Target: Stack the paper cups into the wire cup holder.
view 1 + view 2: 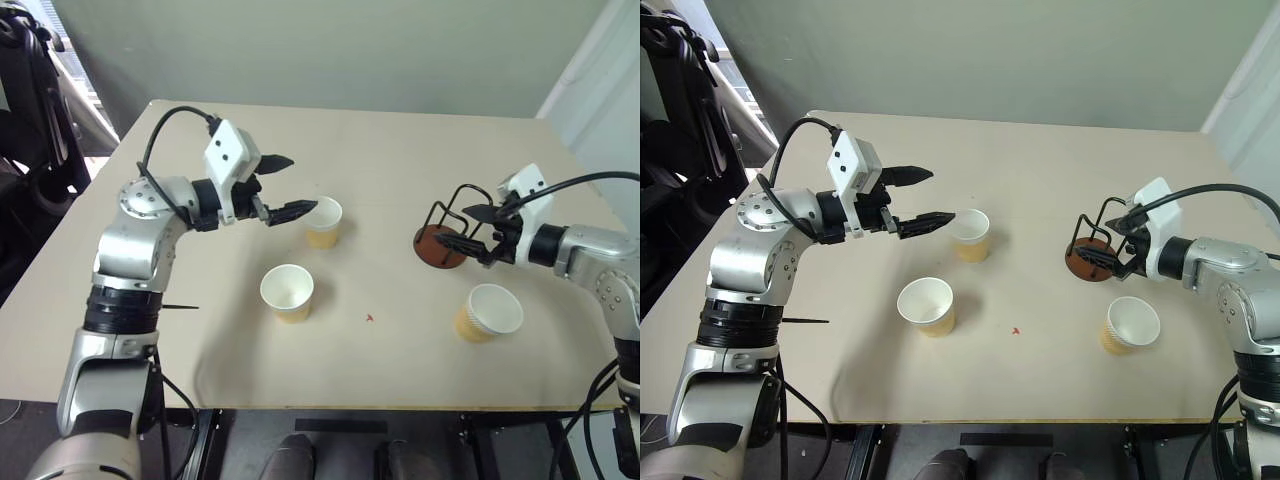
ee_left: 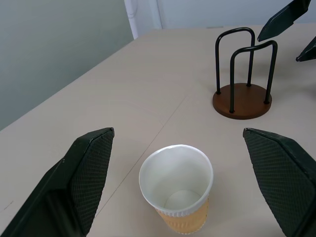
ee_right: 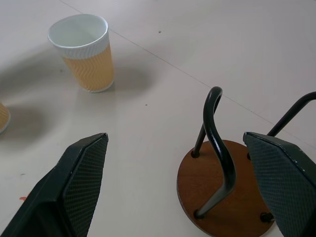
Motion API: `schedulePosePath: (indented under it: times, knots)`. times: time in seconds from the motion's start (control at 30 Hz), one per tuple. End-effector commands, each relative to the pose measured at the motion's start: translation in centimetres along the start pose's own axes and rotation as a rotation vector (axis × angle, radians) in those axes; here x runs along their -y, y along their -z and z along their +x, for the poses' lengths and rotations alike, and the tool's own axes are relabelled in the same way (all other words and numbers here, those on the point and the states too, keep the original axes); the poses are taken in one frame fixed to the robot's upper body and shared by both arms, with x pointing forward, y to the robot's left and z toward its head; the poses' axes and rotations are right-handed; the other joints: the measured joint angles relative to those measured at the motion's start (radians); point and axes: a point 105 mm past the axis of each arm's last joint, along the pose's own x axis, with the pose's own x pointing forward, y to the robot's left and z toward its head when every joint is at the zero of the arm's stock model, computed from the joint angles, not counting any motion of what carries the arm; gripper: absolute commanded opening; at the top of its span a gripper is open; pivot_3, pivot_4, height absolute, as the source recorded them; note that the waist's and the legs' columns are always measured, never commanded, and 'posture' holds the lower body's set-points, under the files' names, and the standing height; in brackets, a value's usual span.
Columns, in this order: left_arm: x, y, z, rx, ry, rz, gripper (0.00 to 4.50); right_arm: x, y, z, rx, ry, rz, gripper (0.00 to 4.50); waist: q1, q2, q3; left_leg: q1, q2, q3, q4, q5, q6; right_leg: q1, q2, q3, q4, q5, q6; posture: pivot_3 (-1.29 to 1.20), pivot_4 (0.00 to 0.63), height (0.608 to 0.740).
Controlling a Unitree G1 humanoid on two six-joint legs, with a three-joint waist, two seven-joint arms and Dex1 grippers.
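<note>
Presently the left gripper is held wide open and empty, its fingers bracketing the far paper cup at frame centre without touching it. The right gripper is likewise spread wide and empty, set just beside the wire cup holder at centre right. A second cup is seen below centre and a third cup at lower right, near the table's front edge. Bare tabletop is left between them. All cups are tan outside, white inside, upright; the holder's reddish-brown disc carries black wire loops.
</note>
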Motion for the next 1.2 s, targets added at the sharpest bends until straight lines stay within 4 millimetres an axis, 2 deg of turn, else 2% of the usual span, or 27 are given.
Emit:
schedulePosePath:
  times: [0.03, 0.5, 0.8, 0.97, 1.2]
  knots:
    - [-0.1, -1.3, -0.4, 0.036, -0.007, 0.039, 4.5, 0.1, -0.9, -0.4, 0.028, 0.01, -0.038, 4.44, 0.0, 0.0, 0.0, 0.0, 0.0, 0.0, 0.0, 0.0, 0.0, 0.0, 0.0, 0.0, 0.0, 0.0, 0.0, 0.0, 0.15, 0.74]
    - [-0.1, -1.2, -0.7, 0.033, -0.014, 0.04, 4.5, 0.2, -0.8, -0.4, 0.021, 0.006, -0.052, 4.44, 0.0, 0.0, 0.0, 0.0, 0.0, 0.0, 0.0, 0.0, 0.0, 0.0, 0.0, 0.0, 0.0, 0.0, 0.0, 0.0, 0.15, 0.74]
    - [1.4, -1.9, 1.1, 0.076, 0.121, 0.009, 4.5, -0.4, -0.1, -1.1, -0.027, 0.001, -0.036, 4.44, 0.003, 0.0, 0.0, 0.0, 0.0, 0.0, 0.0, 0.0, 0.0, 0.001, 0.0, 0.0, 0.0, 0.0, 0.0, 0.0, 0.15, 0.74]
    - [1.8, -2.5, 2.0, 0.089, 0.174, 0.012, 4.5, 0.4, 1.0, -1.2, -0.059, 0.071, -0.04, 4.44, 0.002, 0.0, 0.0, 0.0, 0.0, 0.0, 0.001, 0.0, 0.0, 0.001, 0.0, 0.0, 0.001, 0.0, 0.0, 0.0, 0.15, 0.74]
    - [2.0, -2.3, 2.2, 0.084, 0.189, 0.016, 4.5, 1.0, 1.5, -1.0, -0.061, 0.105, -0.034, 4.44, 0.001, 0.0, 0.0, 0.001, 0.0, 0.0, 0.0, 0.0, 0.0, 0.001, 0.0, 0.0, 0.001, 0.0, 0.0, 0.0, 0.15, 0.74]
